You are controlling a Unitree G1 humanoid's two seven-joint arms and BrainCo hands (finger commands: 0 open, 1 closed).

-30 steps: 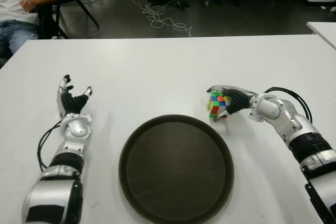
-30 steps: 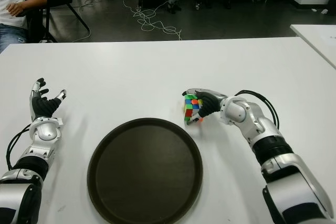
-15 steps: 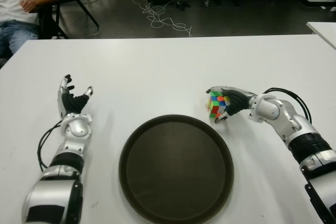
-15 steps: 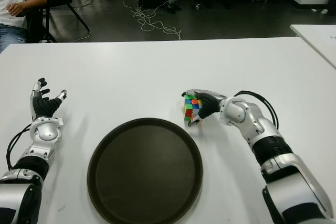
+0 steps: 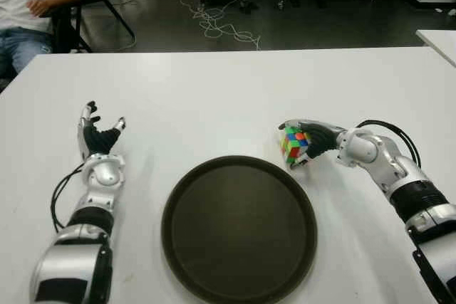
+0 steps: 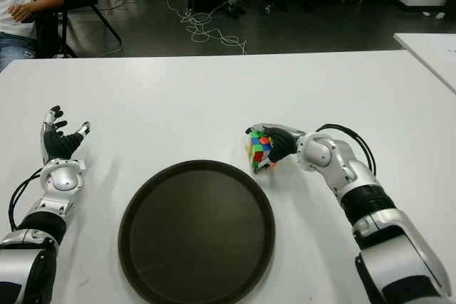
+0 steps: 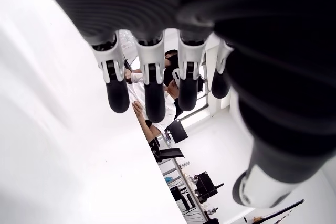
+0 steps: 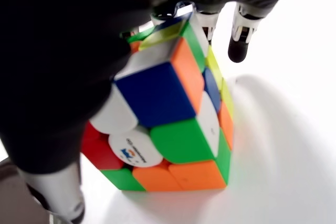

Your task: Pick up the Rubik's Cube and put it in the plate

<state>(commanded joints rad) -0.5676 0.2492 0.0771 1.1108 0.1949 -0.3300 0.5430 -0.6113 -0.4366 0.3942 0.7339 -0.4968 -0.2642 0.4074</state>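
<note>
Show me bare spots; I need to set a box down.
The white table is bare beyond the round dark plate and between it and the left hand. Crowded: the right hand gripping the multicoloured Rubik's Cube.

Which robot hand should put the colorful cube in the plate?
The right robot hand. It already grips the Rubik's Cube just beside the plate's far right rim. The left robot hand is open and empty, over on the plate's other side.

white table point(image 5: 214, 90) bears a dark round plate point(image 5: 239, 229).
</note>
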